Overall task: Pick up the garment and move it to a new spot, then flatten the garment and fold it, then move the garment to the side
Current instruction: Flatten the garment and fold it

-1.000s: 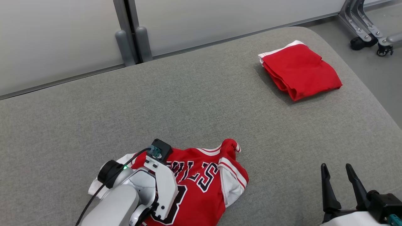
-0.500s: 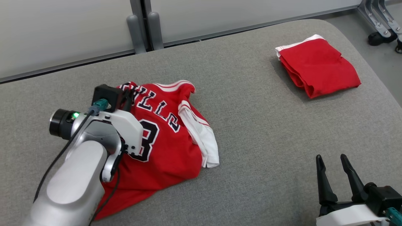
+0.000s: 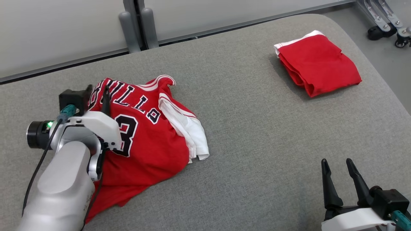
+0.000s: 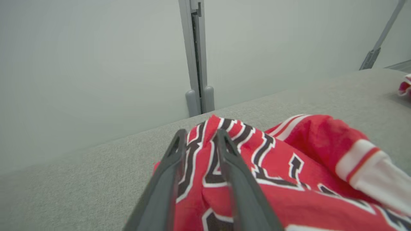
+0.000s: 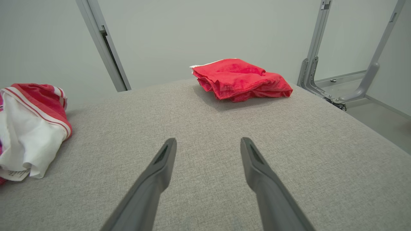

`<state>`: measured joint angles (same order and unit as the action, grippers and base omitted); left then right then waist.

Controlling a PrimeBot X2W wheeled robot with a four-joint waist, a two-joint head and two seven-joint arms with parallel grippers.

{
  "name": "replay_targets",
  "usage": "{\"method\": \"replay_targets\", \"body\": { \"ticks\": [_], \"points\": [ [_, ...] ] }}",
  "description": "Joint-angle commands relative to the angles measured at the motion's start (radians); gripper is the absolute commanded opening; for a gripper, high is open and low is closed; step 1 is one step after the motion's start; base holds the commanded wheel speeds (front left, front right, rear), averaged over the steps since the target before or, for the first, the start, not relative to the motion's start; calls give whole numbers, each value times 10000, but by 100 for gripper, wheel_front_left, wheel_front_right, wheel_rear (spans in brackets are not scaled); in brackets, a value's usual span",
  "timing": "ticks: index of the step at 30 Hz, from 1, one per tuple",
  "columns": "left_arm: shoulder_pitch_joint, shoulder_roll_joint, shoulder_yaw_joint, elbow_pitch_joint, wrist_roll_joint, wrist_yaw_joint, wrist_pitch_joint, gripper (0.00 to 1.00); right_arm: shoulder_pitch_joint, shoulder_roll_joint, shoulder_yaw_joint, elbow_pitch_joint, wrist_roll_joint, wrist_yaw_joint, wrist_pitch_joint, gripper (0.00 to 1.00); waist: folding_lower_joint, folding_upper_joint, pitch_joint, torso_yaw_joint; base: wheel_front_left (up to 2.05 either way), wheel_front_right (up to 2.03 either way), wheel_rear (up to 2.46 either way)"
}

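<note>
While the jersey (image 3: 151, 141) is sitting in a rumpled heap on the left part of the grey counter (image 3: 244, 134), I'd call this the tail end of the "move it to a new spot" bit, with the flattening up next. The left claw (image 4: 200, 136) is at the jersey's top edge, right by the lettering. A ridge of red cloth pokes up between its two fingers. The gap there is narrow, and honestly I can't tell if it's pinching that ridge or just straddling it.

The right claw (image 3: 337, 165) hangs low on the right with its fingers spread, nothing in it, well apart from the jersey.

How I'd handle it:
- Make sure the left claw is fully free before it pulls off, and lift straight up. That ridge looks like it'd drag along otherwise.
- Bring the right claw over to the white-trimmed side, which is doubled over on itself.
- Pull opposite edges apart low and slow, so it spreads instead of bunching.
- Stay away from the folded red garment (image 3: 318, 64) at the far right corner.
</note>
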<state>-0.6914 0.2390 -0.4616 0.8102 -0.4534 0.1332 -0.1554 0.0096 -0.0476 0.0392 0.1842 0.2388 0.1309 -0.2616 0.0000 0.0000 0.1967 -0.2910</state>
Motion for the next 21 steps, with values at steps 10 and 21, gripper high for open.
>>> {"method": "replay_targets", "body": {
  "ticks": [10, 21],
  "points": [
    [2753, 148, 104, -3004, -573, 553, 305, 100, 548, -57, -225, 74, -95, 0, -48, 100, 0, 0, -933, 346, 0, 0, 0],
    [6108, 1081, -1432, -7749, -338, 1447, 3513, 100, 532, -56, -147, -55, -96, 0, -50, 100, 0, 0, -617, 419, 0, 0, 0]
  ]
}}
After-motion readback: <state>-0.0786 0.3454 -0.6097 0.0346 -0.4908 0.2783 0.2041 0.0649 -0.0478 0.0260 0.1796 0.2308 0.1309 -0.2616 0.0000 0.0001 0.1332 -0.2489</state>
